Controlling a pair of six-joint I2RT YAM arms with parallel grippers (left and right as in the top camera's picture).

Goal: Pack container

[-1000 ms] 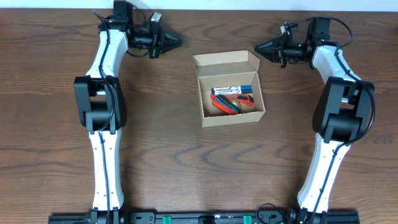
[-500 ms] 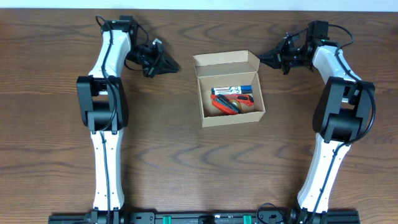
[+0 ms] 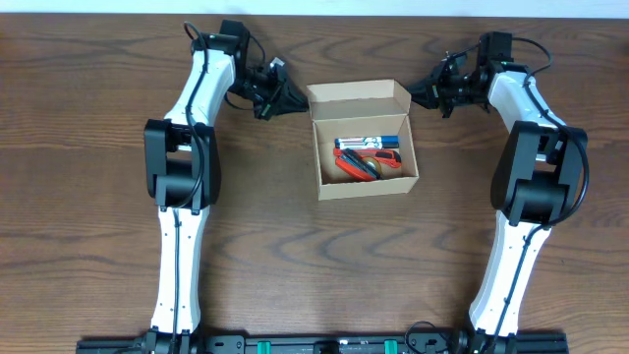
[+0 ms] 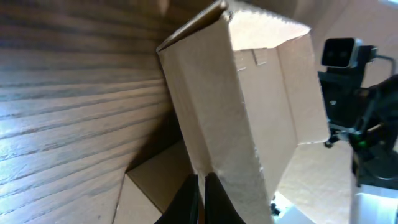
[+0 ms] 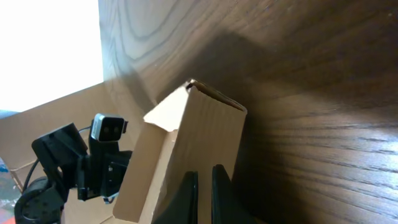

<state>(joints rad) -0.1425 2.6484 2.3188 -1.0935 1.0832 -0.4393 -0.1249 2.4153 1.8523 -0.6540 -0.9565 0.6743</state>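
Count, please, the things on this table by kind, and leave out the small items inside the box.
Grippers: 2, the left gripper and the right gripper
Cardboard box: 1, lid open
Total: 3

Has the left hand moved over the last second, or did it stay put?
Yes. In the overhead view the left hand, shut, has swung across the table toward the container, which has not shifted. Its tip is now beside the left edge of the open lid flap.
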